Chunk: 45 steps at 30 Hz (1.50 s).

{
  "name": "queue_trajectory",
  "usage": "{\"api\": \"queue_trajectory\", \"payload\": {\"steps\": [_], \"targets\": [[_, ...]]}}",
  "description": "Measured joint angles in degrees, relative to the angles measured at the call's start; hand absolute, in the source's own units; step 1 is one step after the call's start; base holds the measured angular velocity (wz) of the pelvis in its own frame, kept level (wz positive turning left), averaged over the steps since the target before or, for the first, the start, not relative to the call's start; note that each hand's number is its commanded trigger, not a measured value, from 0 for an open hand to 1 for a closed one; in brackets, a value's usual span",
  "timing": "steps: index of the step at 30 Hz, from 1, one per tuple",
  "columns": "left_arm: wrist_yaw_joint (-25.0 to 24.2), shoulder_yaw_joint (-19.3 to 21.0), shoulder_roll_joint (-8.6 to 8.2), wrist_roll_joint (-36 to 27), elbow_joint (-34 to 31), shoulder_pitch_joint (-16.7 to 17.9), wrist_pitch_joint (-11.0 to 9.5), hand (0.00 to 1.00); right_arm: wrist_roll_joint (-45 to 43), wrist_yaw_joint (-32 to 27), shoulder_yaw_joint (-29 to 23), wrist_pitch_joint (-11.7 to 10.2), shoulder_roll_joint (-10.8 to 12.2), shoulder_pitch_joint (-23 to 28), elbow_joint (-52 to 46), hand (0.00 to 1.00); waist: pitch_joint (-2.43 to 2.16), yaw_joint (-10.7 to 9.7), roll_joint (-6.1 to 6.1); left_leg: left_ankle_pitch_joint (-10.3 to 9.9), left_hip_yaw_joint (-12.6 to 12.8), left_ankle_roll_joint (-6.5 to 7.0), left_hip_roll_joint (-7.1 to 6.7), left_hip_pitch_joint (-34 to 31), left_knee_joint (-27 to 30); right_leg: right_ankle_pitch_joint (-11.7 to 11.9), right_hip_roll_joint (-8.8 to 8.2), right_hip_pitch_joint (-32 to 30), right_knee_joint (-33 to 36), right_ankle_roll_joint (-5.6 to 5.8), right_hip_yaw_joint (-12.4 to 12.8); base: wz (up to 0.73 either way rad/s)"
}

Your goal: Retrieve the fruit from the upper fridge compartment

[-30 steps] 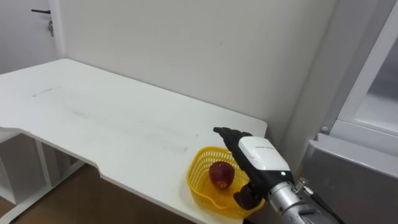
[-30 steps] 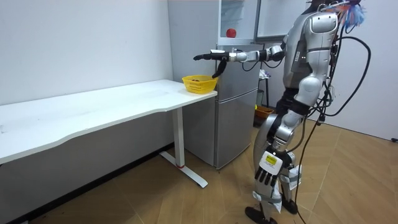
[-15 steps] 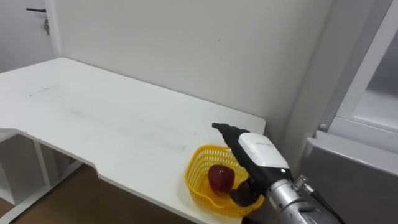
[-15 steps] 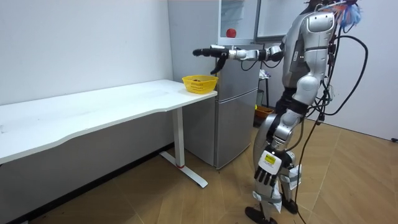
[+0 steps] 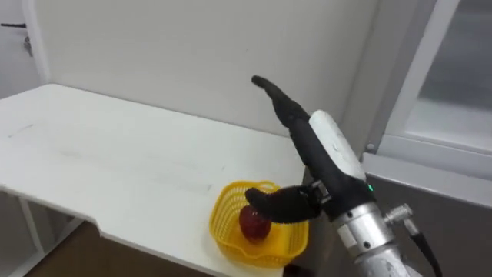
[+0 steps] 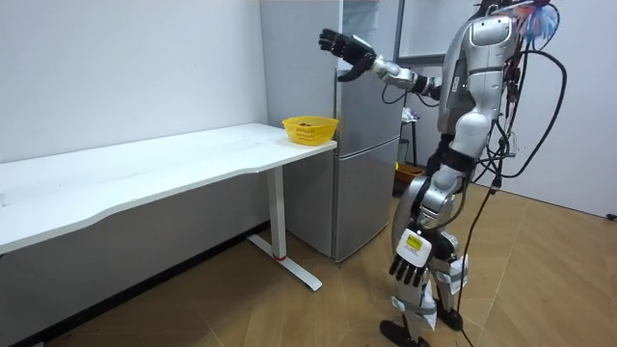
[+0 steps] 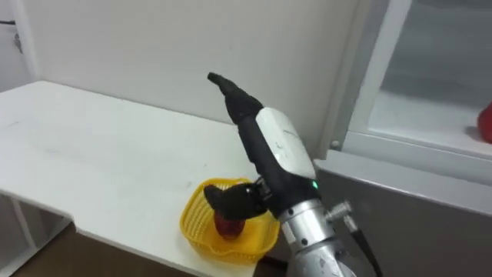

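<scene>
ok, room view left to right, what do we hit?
white table → yellow basket at the table's end → right hand, held high → left hand, hanging low

A plain white wall (image 5: 177,54) runs behind a long white desk (image 5: 108,161) whose near edge curves inward. A grey fridge (image 6: 366,183) stands just beside the desk's right end. At the far left, a dark fitting (image 5: 14,25) is perhaps a door handle. The floor (image 6: 241,308) is wood laid in a herringbone pattern, under soft, even light.
</scene>
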Motion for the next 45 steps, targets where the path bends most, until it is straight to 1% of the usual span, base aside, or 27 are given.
{"api": "queue_trajectory", "payload": {"steps": [1, 2, 3, 4, 5, 6, 7, 8, 9, 11, 12, 13, 15, 17, 20, 24, 29, 32, 35, 37, 38, 39, 42, 43, 45], "targets": [[0.18, -0.03, -0.12, 0.00, 0.02, 0.06, -0.02, 0.00, 1.02, 0.01, -0.27, -0.06, 0.35, 1.03, -0.15, 0.00, -0.17, -0.14, 0.33, 0.00, 0.46, 0.00, 0.08, 0.11, -0.11, 0.00, 0.02, -0.12, 0.03, 0.00, 0.30, -0.41], [0.55, -0.07, -0.29, 0.01, 0.23, 0.10, -0.22, 0.00, 3.06, 0.32, -0.74, 0.10, 1.07, 2.75, -0.44, 0.00, -0.37, -0.98, 0.83, 0.00, 1.22, 0.01, 0.29, 0.20, -0.13, 0.00, 0.04, -0.31, 0.09, 0.00, 0.56, -0.35], [0.69, -0.03, -0.50, -0.01, 1.02, 0.12, -0.40, 0.00, 5.07, 0.65, -1.33, 0.20, 1.34, 4.36, -1.19, 0.00, -0.32, -1.70, 1.66, -0.01, 1.88, 0.00, 0.49, 0.14, -0.08, 0.05, 0.13, -0.66, 0.18, -0.08, 1.00, -0.31], [0.82, -0.03, -0.65, -0.05, 1.27, -0.04, -0.45, 0.00, 6.09, 0.82, -1.72, 0.20, 1.33, 5.22, -1.67, 0.00, -0.30, -2.19, 2.02, -0.01, 2.13, 0.00, 0.56, 0.03, -0.09, 0.09, 0.16, -0.80, 0.17, -0.14, 1.15, -0.21], [1.34, -0.04, -1.10, -0.05, 1.75, -0.10, -0.47, 0.00, 7.76, 1.06, -2.67, 0.20, 1.39, 6.98, -2.77, 0.00, -0.25, -3.28, 2.68, 0.02, 2.35, 0.02, 0.60, -0.03, -0.42, 0.12, 0.17, -1.04, 0.30, -0.20, 1.37, -0.19], [2.01, -0.04, -1.54, -0.07, 2.31, 0.02, -0.55, 0.00, 9.37, 1.00, -3.38, 0.20, 1.39, 8.59, -3.68, 0.00, -0.38, -4.08, 3.10, 0.19, 2.79, 0.03, 0.66, 0.17, -0.88, 0.15, 0.18, -1.15, 0.36, -0.24, 1.92, -0.17], [2.19, -0.02, -1.69, -0.05, 2.65, 0.21, -0.70, 0.00, 9.79, 1.04, -3.83, 0.20, 1.39, 9.42, -4.25, 0.00, -0.39, -4.37, 3.26, 0.19, 3.03, 0.03, 0.73, 0.34, -0.95, 0.16, 0.24, -1.15, 0.37, -0.25, 2.25, -0.24], [2.20, -0.01, -1.81, -0.06, 3.28, 0.28, -1.23, 0.00, 10.04, 1.08, -4.94, 0.19, 1.52, 11.43, -6.13, 0.00, -0.37, -4.57, 3.34, 0.19, 3.59, 0.03, 0.88, 0.73, -1.22, 0.17, 0.34, -1.18, 0.35, -0.28, 2.83, -0.19], [2.18, 0.00, -1.82, -0.08, 3.28, 0.72, -1.56, 0.00, 10.30, 1.06, -5.74, 0.17, 1.81, 13.16, -8.21, 0.00, -0.36, -5.19, 3.25, 0.18, 3.83, 0.01, 0.95, 0.88, -1.35, 0.17, 0.40, -1.14, 0.26, -0.29, 3.12, -0.17], [2.16, -0.14, -1.91, -0.09, 3.30, 1.65, -1.70, 0.00, 10.32, 0.99, -6.30, -0.30, 2.73, 14.16, -10.45, 0.00, -0.35, -6.03, 3.15, 0.17, 4.81, 0.00, 1.14, 1.17, -1.54, 0.20, 0.56, -1.33, 0.18, -0.33, 4.30, -0.20], [2.16, -0.33, -1.92, -0.05, 3.41, 1.94, -1.70, 0.00, 10.01, 0.90, -6.88, -0.98, 3.67, 14.16, -11.20, 0.00, -0.37, -6.61, 3.03, 0.17, 5.13, -0.01, 1.20, 1.11, -1.50, 0.25, 0.62, -1.55, 0.17, -0.42, 4.46, -0.19], [2.16, -0.44, -1.92, -0.04, 3.48, 1.95, -1.72, 0.00, 9.59, 0.59, -7.16, -1.09, 3.96, 14.16, -11.70, 0.00, -0.35, -7.03, 2.96, 0.17, 5.13, -0.01, 1.18, 1.03, -1.46, 0.25, 0.61, -1.61, 0.17, -0.42, 4.45, -0.08], [2.15, -0.55, -1.93, -0.04, 4.12, 1.97, -2.30, 0.00, 8.00, -0.53, -7.60, -2.35, 4.13, 14.27, -13.03, 0.00, -0.45, -7.50, 2.76, 0.17, 5.46, 0.00, 1.21, 1.21, -1.49, 0.27, 0.62, -1.90, 0.22, -0.44, 4.92, -0.07], [2.15, -0.56, -1.95, -0.09, 4.11, 1.97, -2.56, 0.00, 6.42, -1.48, -7.62, -3.26, 4.14, 14.63, -14.01, 0.00, -0.43, -7.58, 2.70, 0.15, 5.51, -0.01, 1.22, 1.02, -1.53, 0.28, 0.65, -1.91, 0.22, -0.45, 4.97, -0.04], [2.11, -0.56, -1.95, -0.09, 3.88, 1.96, -3.54, 0.00, 4.45, -2.93, -7.68, -4.88, 4.16, 14.70, -14.28, 0.00, -0.42, -7.99, 2.70, 0.08, 5.47, -0.11, 1.36, 0.96, -1.56, 0.29, 0.78, -1.91, 0.21, -0.46, 4.91, 0.00], [1.60, -0.55, -2.24, -0.09, 3.99, 1.91, -3.63, 0.00, 1.61, -5.14, -8.30, -5.79, 4.44, 14.90, -14.91, 0.00, -0.38, -8.93, 2.65, 0.00, 5.33, -0.26, 1.64, 0.81, -1.55, 0.30, 0.94, -1.79, 0.20, -0.49, 4.22, 0.04], [1.38, -0.57, -2.34, -0.08, 3.97, 1.94, -3.64, 0.00, 0.81, -8.83, -11.68, -6.34, 4.44, 14.90, -14.90, 0.00, -0.20, -9.07, 2.20, -0.01, 5.15, -0.27, 1.60, 0.60, -1.60, 0.30, 0.93, -1.86, 0.12, -0.48, 4.05, 0.01], [1.38, -0.58, -2.34, -0.08, 3.97, 2.10, -3.63, 0.00, 0.82, -10.66, -12.81, -6.36, 4.43, 14.90, -14.91, 0.00, -0.32, -9.16, 1.88, -0.01, 5.15, -0.26, 1.56, 0.27, -1.35, 0.30, 0.92, -2.21, 0.11, -0.49, 4.06, 0.00], [2.01, -0.98, -2.40, -0.11, 3.68, 2.74, -3.63, 0.00, -0.18, -12.79, -13.52, -6.84, 4.30, 14.90, -14.54, 0.00, -0.34, -9.16, 1.52, -0.01, 5.21, -0.27, 1.58, 0.63, -1.34, 0.30, 0.93, -2.21, 0.17, -0.49, 4.04, -0.01], [2.17, -0.80, -2.43, -0.15, 3.47, 3.18, -3.63, 0.00, -0.21, -14.11, -14.26, -7.03, 3.63, 14.90, -13.52, 0.00, -0.41, -9.11, 1.19, -0.01, 5.23, -0.27, 1.58, 0.97, -1.64, 0.30, 0.92, -1.97, 0.16, -0.49, 3.75, -0.02], [2.18, -0.42, -2.37, -0.14, 3.50, 3.26, -3.57, 0.00, -0.17, -14.86, -15.02, -7.02, 3.10, 14.89, -12.34, 0.00, -0.39, -9.03, 0.90, -0.01, 5.20, -0.28, 1.58, 1.00, -1.67, 0.30, 0.92, -1.76, 0.16, -0.49, 3.63, 0.00], [2.17, -0.23, -2.31, -0.13, 3.50, 3.19, -3.55, 0.00, -0.24, -15.54, -15.99, -6.88, 3.07, 14.89, -11.42, 0.00, -0.29, -8.94, 0.60, -0.01, 5.14, -0.28, 1.59, 1.07, -1.68, 0.30, 0.92, -1.63, 0.14, -0.48, 3.61, 0.00], [2.16, 0.52, -2.37, -0.13, 3.49, 3.32, -3.41, 0.00, -0.40, -16.85, -18.09, -6.75, 3.06, 14.74, -9.72, 0.00, -0.28, -8.84, 0.35, -0.01, 5.18, -0.28, 1.57, 1.46, -1.64, 0.30, 0.87, -1.48, 0.15, -0.49, 3.47, 0.00], [2.16, 0.74, -2.37, -0.13, 3.48, 3.36, -3.35, 0.00, -0.40, -16.96, -18.53, -6.69, 3.06, 14.74, -9.51, 0.00, -0.20, -8.81, 0.34, -0.01, 5.21, -0.28, 1.57, 1.64, -1.66, 0.30, 0.86, -1.33, 0.14, -0.49, 3.44, 0.00], [2.15, 1.22, -2.35, -0.15, 3.52, 3.68, -3.20, 0.00, -0.43, -17.25, -20.49, -6.53, 2.94, 14.55, -8.72, 0.00, -0.13, -9.04, 0.27, -0.02, 4.93, -0.28, 1.55, 1.97, -1.81, 0.30, 0.77, -0.67, 0.11, -0.48, 2.15, 0.04]]}}
